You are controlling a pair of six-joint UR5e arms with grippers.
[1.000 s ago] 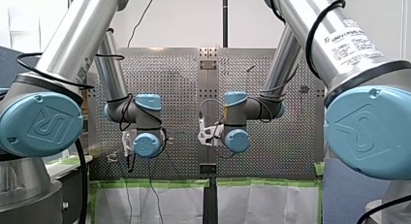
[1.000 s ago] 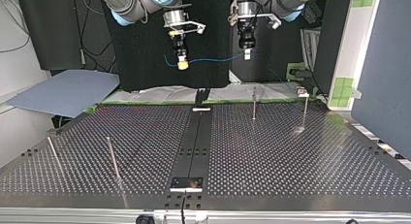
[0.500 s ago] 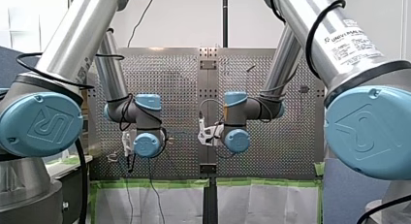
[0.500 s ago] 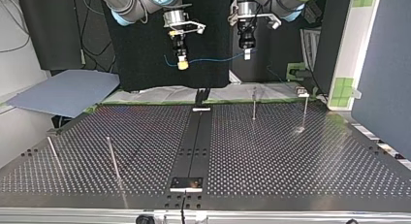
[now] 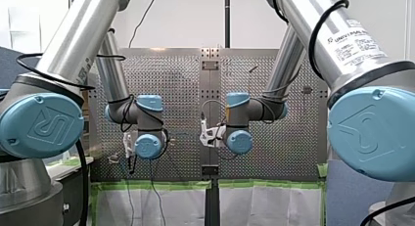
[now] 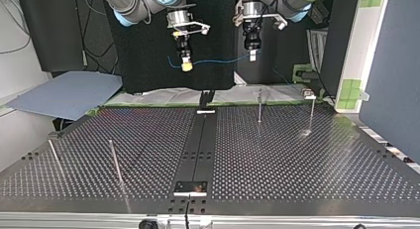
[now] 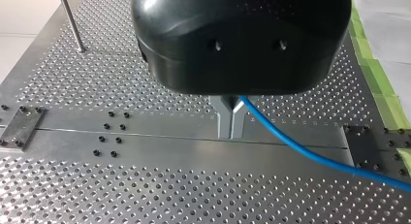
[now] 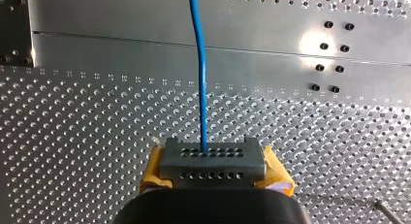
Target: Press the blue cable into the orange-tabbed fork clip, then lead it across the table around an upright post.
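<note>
The blue cable (image 6: 218, 60) hangs in the air between my two grippers, high above the table's far edge in the top view. My left gripper (image 6: 252, 54) is shut on the cable (image 7: 310, 153), which runs off sideways from its metal fingers (image 7: 224, 118). My right gripper (image 6: 186, 65), with yellow pads (image 8: 154, 169), is shut on the cable (image 8: 199, 73), which leads straight ahead from a grey perforated block (image 8: 212, 158). A short cable end sticks out past it (image 6: 171, 65). I cannot make out an orange-tabbed clip for certain.
Thin upright posts stand on the perforated table (image 6: 297, 169): two at the top view's far right (image 6: 259, 106) (image 6: 311, 112), two at its near left (image 6: 115, 162) (image 6: 54, 157). A small fixture (image 6: 308, 93) sits at the far right edge. A dark centre strip (image 6: 198, 144) crosses the table.
</note>
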